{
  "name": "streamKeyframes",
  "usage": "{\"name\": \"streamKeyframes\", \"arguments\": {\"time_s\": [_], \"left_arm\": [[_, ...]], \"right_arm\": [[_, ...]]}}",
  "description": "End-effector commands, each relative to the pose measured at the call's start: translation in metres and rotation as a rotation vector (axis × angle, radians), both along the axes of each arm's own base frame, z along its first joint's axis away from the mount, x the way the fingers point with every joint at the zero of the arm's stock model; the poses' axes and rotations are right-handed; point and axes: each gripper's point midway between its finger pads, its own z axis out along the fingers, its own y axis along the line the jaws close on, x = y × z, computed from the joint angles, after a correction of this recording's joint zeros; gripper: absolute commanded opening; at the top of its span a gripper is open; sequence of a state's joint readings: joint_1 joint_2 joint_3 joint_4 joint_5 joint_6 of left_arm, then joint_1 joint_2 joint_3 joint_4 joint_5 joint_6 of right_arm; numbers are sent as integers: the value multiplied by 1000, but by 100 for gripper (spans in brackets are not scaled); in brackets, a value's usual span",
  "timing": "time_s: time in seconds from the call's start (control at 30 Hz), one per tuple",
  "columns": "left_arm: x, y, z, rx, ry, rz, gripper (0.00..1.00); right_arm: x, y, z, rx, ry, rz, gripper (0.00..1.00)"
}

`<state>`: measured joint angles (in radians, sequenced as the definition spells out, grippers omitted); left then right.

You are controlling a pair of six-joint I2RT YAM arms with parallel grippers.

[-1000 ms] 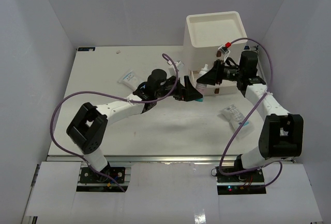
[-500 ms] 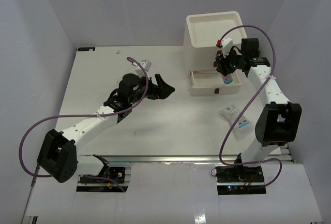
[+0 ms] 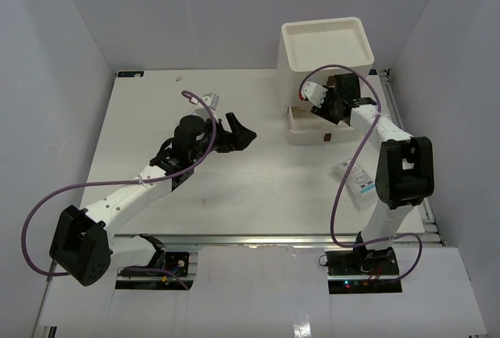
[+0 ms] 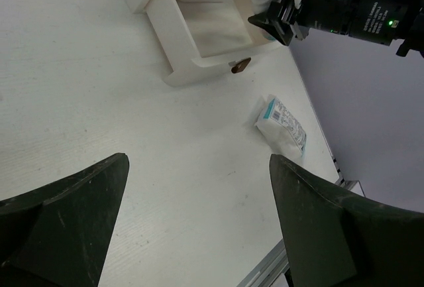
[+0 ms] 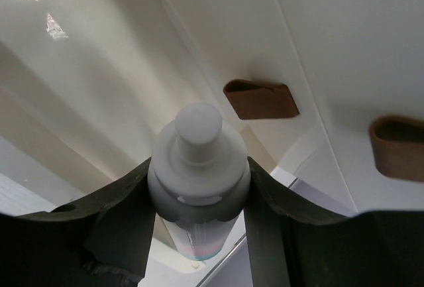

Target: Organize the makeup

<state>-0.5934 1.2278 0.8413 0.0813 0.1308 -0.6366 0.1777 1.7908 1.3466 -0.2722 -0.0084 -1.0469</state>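
Against white drawer box (image 3: pixel 324 53), right gripper (image 5: pixel 199 191) pinching white-capped round bottle (image 5: pixel 197 158), shown only wrist-on, left gripper (image 3: pixel 239 133) spread wide over white table (image 3: pixel 148 104).

Bright, even light; soft shadows

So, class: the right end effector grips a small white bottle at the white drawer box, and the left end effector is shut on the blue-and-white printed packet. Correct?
No. The left wrist view shows the left end effector open and empty; the blue-and-white printed packet lies on the white table. The right end effector does grip the small white bottle.
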Motion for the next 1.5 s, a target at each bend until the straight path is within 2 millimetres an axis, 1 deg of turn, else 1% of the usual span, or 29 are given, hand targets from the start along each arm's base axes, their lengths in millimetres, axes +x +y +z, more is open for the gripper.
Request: {"name": "streamKeyframes", "arguments": {"time_s": [0.0, 0.1, 0.2, 0.33, 0.4, 0.47, 0.5, 0.57, 0.6, 0.63, 0.7, 0.73, 0.77, 0.8, 0.83, 0.87, 0.9, 0.93, 1.0, 1.03, 1.1, 1.17, 1.23, 1.3, 1.33, 1.37, 1.4, 1.47], "left_arm": [[3, 7, 8, -2, -7, 36, 98], [4, 8, 7, 0, -4, 48, 98], [6, 10, 5, 16, 4, 60, 98], [10, 10, 9, 25, -4, 67, 98], [12, 8, 12, 24, -8, 63, 98], [14, 4, 12, 23, -6, 53, 98], [16, 3, 16, 22, -13, 49, 98], [19, -1, 21, 21, -22, 37, 98], [23, -5, 25, 19, -28, 27, 98], [24, -8, 27, 19, -31, 20, 98], [31, -16, 29, 17, -35, -3, 98], [34, -21, 29, 16, -36, -15, 98], [38, -25, 37, 8, -51, -24, 97], [43, -30, 44, 1, -66, -34, 96], [50, -36, 49, -1, -78, -45, 95], [55, -42, 44, 5, -67, -56, 92], [61, -47, 47, 4, -72, -65, 88], [68, -53, 60, -7, -95, -71, 83], [85, -66, 67, -13, -99, -76, 72], [96, -72, 72, -18, -105, -73, 68], [115, -82, 77, -23, -113, -59, 64], [135, -91, 66, -12, -101, -33, 67], [150, -97, 80, -33, -132, -15, 72], [169, -106, 63, -11, -106, 9, 76], [173, -108, 78, -28, -132, 12, 76], [186, -114, 79, -31, -149, 23, 78], [194, -119, 81, -34, -163, 29, 78], [207, -128, 84, -40, -184, 35, 79]], "right_arm": [[25, 0, 18, -79, -126, 21, 50], [24, 4, 14, -87, -120, 38, 56], [21, 7, 12, -79, -115, 49, 67], [16, 10, 8, -69, -104, 56, 74], [13, 11, 11, -57, -107, 60, 77], [9, 12, 20, -38, -117, 56, 78], [7, 14, 23, -18, -112, 54, 78], [-1, 21, 33, 40, -105, 66, 78], [-7, 28, 47, 97, -113, 69, 78], [-14, 30, 60, 135, -115, 64, 78], [-28, 40, 77, 253, -81, 59, 77], [-38, 42, 83, 304, -53, 51, 74], [-48, 44, 86, 393, -15, 32, 69], [-58, 46, 88, 470, 20, 19, 62], [-69, 46, 87, 524, 45, 22, 49], [-79, 51, 92, 597, 73, 25, 38], [-88, 52, 90, 666, 114, 5, 26], [-96, 49, 83, 728, 167, -38, 13], [-112, 50, 72, 857, 283, -78, 8], [-119, 45, 67, 910, 328, -91, 8], [-130, 42, 59, 966, 382, -92, 8], [-137, 39, 54, 957, 374, -61, 8], [-146, 36, 46, 888, 325, 36, 8], [-158, 35, 41, 798, 264, 154, 8], [-160, 34, 35, 755, 240, 201, 8], [-169, 33, 27, 708, 232, 244, 8], [-173, 31, 22, 666, 215, 278, 8], [-176, 27, 15, 586, 175, 335, 8]]}}
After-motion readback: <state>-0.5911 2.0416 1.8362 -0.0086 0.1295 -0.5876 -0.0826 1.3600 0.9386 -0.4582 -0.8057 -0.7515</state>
